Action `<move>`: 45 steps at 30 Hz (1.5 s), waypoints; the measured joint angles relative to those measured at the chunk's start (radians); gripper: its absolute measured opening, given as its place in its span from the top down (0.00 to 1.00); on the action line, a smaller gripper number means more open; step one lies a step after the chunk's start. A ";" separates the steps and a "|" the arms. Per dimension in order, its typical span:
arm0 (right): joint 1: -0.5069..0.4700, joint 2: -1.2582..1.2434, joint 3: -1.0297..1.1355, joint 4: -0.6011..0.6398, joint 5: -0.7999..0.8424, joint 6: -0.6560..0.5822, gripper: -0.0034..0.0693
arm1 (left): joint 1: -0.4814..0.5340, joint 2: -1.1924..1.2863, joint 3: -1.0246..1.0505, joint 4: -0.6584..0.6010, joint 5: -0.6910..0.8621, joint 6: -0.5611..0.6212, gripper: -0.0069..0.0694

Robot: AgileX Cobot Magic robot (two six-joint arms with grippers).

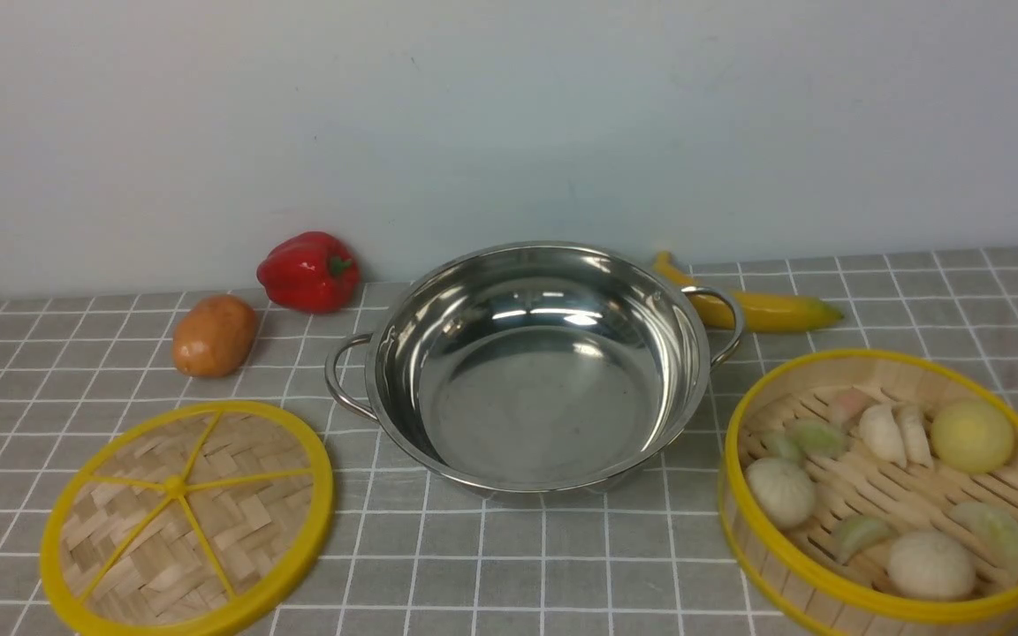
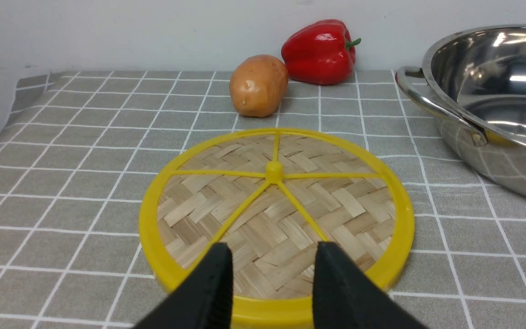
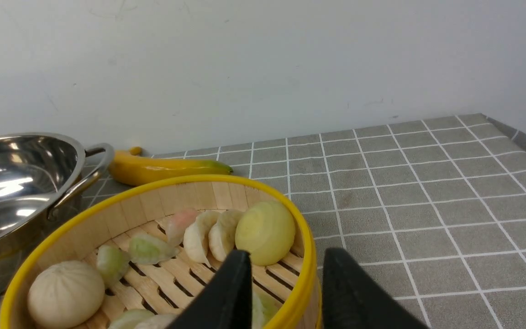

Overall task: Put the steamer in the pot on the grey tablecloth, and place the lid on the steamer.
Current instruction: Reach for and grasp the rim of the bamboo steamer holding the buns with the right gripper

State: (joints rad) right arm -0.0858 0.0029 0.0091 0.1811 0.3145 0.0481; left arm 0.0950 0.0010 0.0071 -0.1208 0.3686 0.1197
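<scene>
The empty steel pot (image 1: pixel 535 371) stands mid-table on the grey tablecloth (image 1: pixel 509 565). The lid (image 1: pixel 186 517) lies flat on the cloth to its front left. At the front right is the steamer (image 1: pixel 871 486), which holds buns and dumplings. Neither gripper shows in the front view. In the left wrist view my left gripper (image 2: pixel 273 249) is open, its black fingers apart before the near edge of the lid (image 2: pixel 276 214). In the right wrist view my right gripper (image 3: pixel 287 255) is open, and the near rim of the steamer (image 3: pixel 153 201) shows between its fingers.
A red pepper (image 1: pixel 308 271) and a potato (image 1: pixel 214 336) lie behind the lid, left of the pot. A banana (image 1: pixel 765 309) lies behind the pot's right handle. A pale wall closes the back. The cloth's right edge (image 3: pixel 518 132) shows in the right wrist view.
</scene>
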 joint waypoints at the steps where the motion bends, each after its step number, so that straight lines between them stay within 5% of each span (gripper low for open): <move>1: 0.000 0.000 0.000 0.000 0.000 0.000 0.62 | 0.000 0.000 0.000 0.000 0.000 0.000 0.59; 13: 0.000 0.000 0.000 -0.003 -0.022 -0.001 0.62 | 0.000 0.000 0.000 0.000 -0.049 0.005 0.59; 22: 0.000 0.000 0.000 0.108 -0.551 0.000 0.62 | 0.000 -0.001 0.000 -0.023 -0.496 0.004 0.59; 28: 0.000 0.000 0.000 0.126 -0.718 0.000 0.62 | 0.000 -0.001 0.000 -0.023 -0.656 0.004 0.59; 37: 0.000 0.000 0.000 0.129 -0.749 0.013 0.62 | 0.000 -0.001 0.000 -0.023 -0.760 0.004 0.59; 45: 0.000 0.000 0.000 0.129 -0.771 0.202 0.62 | 0.000 -0.001 0.000 -0.023 -0.873 0.004 0.59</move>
State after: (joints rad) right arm -0.0858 0.0029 0.0091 0.3106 -0.4565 0.2499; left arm 0.0950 -0.0004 0.0073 -0.1437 -0.5043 0.1239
